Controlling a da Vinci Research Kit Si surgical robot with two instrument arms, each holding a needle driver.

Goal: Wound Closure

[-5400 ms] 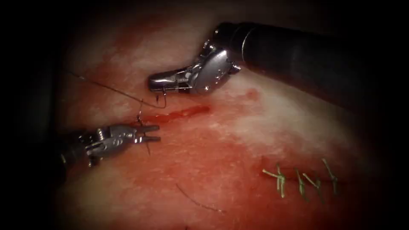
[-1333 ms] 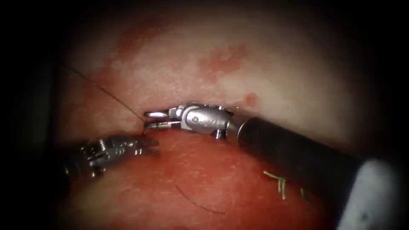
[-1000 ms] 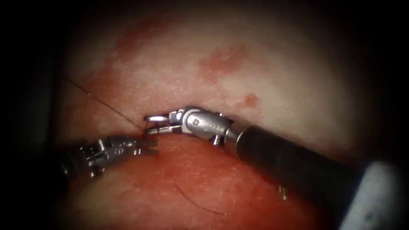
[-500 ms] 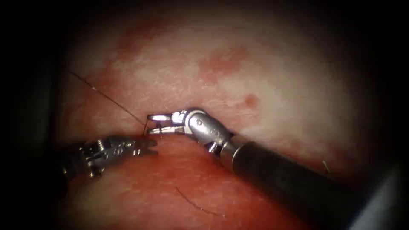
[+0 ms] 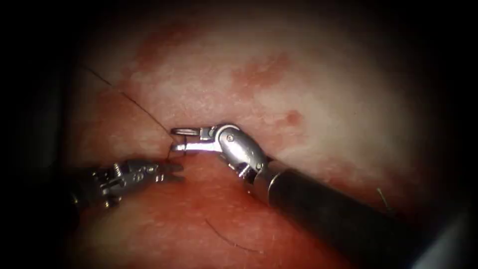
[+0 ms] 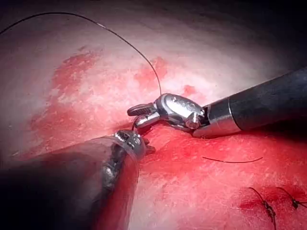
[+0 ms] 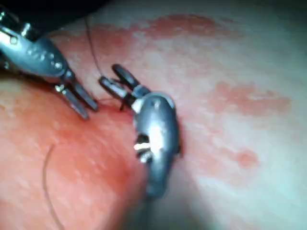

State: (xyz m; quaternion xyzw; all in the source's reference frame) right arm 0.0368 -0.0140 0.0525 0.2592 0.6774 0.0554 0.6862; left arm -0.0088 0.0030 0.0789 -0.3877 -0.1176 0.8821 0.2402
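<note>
Thread (image 5: 130, 98) runs to right tool's (image 5: 178, 139) parted jaws; left tool's (image 5: 175, 172) jaws parted, empty.

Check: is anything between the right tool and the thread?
Nothing visible. The right tool, jaws open and empty, sits right beside the thread where it meets the tissue. The left tool, open and empty, lies just below, apart. The needle cannot be made out.
</note>
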